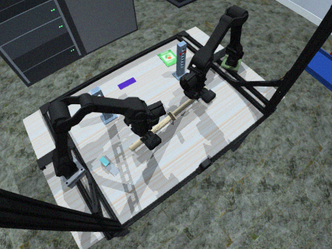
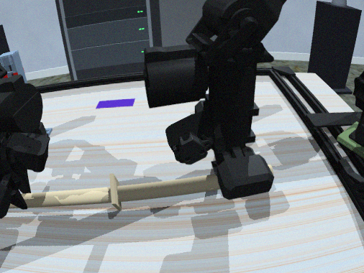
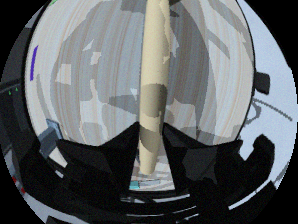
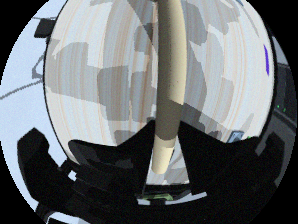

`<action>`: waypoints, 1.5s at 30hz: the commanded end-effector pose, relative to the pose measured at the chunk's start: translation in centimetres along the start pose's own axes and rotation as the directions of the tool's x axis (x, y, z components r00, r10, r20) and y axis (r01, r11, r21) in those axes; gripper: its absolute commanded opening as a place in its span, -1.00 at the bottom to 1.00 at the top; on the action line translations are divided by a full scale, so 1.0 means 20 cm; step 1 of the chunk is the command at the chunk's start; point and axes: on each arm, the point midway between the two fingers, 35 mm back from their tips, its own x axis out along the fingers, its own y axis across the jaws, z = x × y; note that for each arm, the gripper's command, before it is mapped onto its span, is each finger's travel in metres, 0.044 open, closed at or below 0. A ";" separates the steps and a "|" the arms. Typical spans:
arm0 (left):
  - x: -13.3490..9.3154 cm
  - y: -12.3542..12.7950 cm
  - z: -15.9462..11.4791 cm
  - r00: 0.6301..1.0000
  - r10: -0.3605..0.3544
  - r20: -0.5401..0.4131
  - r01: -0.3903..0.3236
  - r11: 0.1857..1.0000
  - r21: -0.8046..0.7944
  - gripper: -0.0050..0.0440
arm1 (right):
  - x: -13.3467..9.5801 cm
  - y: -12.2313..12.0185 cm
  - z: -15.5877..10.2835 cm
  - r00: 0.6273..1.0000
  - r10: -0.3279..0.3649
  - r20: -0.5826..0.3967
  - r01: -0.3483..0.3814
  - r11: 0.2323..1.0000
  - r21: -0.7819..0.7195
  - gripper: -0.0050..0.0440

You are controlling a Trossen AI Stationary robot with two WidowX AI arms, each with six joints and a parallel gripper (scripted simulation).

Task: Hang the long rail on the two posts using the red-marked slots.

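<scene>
Over the pale table point(image 1: 197, 131) point(image 2: 288, 233) point(image 3: 115, 45) point(image 4: 75, 75), the long rail point(image 1: 182, 107) point(image 2: 162, 189) point(image 3: 154, 65) point(image 4: 171, 60) points from one arm to the other, its long axis diagonal from above. The left fingers point(image 1: 143, 139) point(image 2: 12, 201) and right fingers point(image 1: 197, 97) point(image 2: 220, 179) pinch it near its ends.

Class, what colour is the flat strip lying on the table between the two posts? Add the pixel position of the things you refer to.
Purple point(image 1: 126, 83) point(image 2: 116, 103) point(image 3: 33, 63) point(image 4: 266, 59); the top view shows it best.

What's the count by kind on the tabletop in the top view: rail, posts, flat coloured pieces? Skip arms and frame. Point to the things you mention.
Long tan wooden-looking rail point(image 1: 161, 124) point(image 2: 162, 190) point(image 3: 154, 65) point(image 4: 171, 60): 1
Upright blue-grey slotted posts point(image 1: 181, 60): 2
Flat purple rectangle point(image 1: 126, 83) point(image 2: 116, 103): 1
Green-bordered square card point(image 1: 164, 55): 1
Total: 5
</scene>
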 end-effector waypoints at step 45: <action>-0.19 0.25 -0.05 0.999 0.044 -0.004 -0.044 0.994 0.098 -0.80 | -0.19 -0.08 0.06 0.999 -0.041 -0.008 0.042 0.994 0.103 -0.80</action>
